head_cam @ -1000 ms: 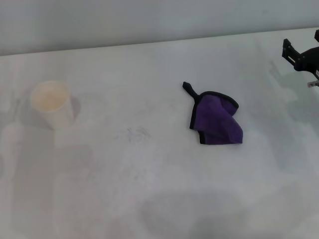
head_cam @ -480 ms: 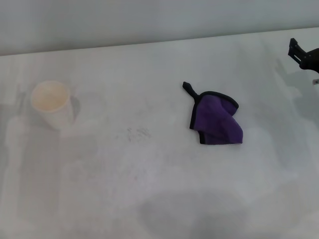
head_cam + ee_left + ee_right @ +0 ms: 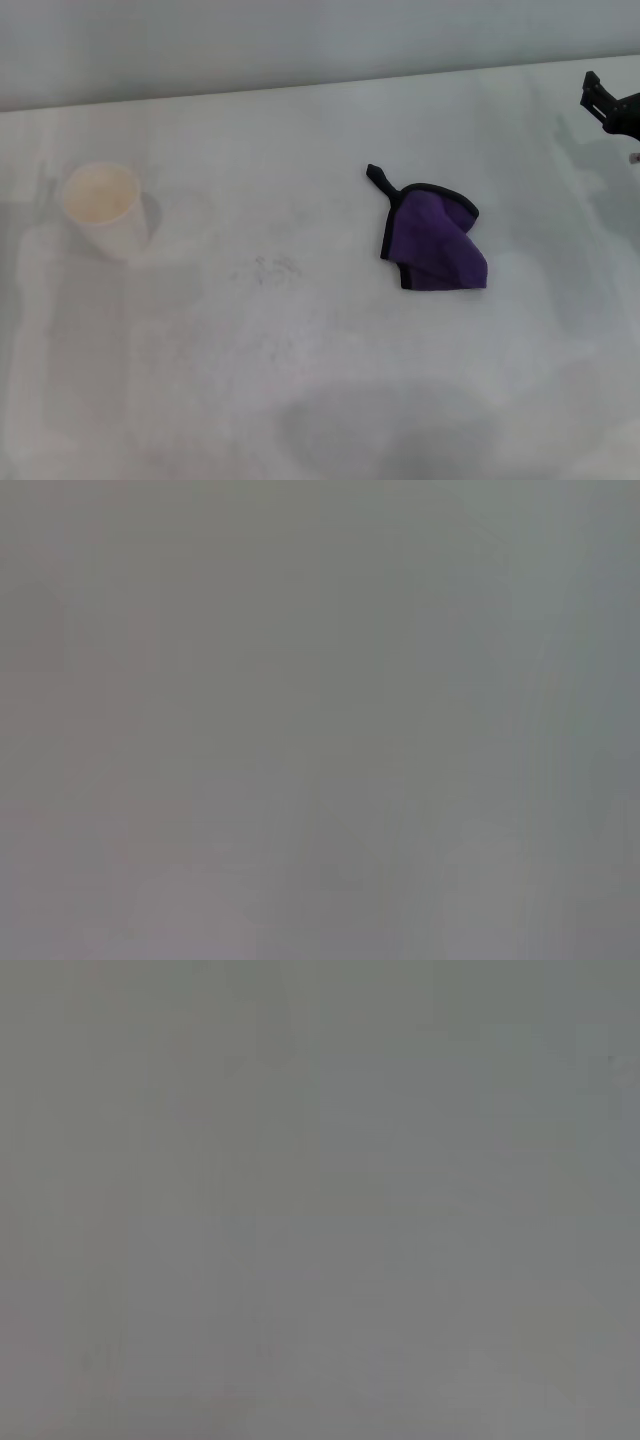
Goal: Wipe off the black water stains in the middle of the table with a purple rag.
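**Purple rag left lying on the white counter**

From the head view, the purple rag [image 3: 434,243] was seen crumpled right of centre on the counter [image 3: 300,400], its black loop tab pointed away. Faint black water stains [image 3: 275,267] lay to its left, well apart. A white paper cup [image 3: 103,208] stood far left. The right gripper [image 3: 612,105] was cut off at the right edge; the state of its jaws could not be told.

Both wrist views were filled with blank grey.

The left wrist view holds only a plain grey field — even, featureless (a little paler toward one side) — with no object, edge or fingers to make out.
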### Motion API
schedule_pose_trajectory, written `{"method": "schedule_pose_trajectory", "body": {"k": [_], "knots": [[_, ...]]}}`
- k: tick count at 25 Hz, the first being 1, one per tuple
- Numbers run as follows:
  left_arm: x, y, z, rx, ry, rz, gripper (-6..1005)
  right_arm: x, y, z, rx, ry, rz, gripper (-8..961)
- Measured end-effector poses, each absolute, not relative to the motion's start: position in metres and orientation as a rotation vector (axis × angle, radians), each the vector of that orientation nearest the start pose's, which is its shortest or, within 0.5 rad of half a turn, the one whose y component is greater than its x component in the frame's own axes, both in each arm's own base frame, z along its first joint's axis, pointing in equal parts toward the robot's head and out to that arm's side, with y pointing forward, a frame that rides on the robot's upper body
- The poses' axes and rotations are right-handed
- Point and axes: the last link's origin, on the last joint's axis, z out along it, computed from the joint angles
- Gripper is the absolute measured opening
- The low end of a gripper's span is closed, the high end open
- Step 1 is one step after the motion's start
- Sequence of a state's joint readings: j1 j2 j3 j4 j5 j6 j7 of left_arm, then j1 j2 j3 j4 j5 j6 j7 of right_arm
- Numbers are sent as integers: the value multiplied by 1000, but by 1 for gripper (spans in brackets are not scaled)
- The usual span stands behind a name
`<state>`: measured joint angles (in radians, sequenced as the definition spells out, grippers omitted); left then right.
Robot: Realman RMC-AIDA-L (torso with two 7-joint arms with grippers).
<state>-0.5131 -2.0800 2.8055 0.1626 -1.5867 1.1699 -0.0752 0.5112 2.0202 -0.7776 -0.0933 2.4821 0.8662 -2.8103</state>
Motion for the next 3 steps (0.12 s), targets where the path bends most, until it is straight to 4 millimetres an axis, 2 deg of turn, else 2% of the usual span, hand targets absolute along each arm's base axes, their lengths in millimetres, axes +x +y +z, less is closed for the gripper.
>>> {"method": "schedule_pose_trajectory", "body": {"k": [3], "knots": [[-329, 345, -9, -1455, -614, -677, 885, 384, 362, 32, -1563, 723, 434, 871]]}}
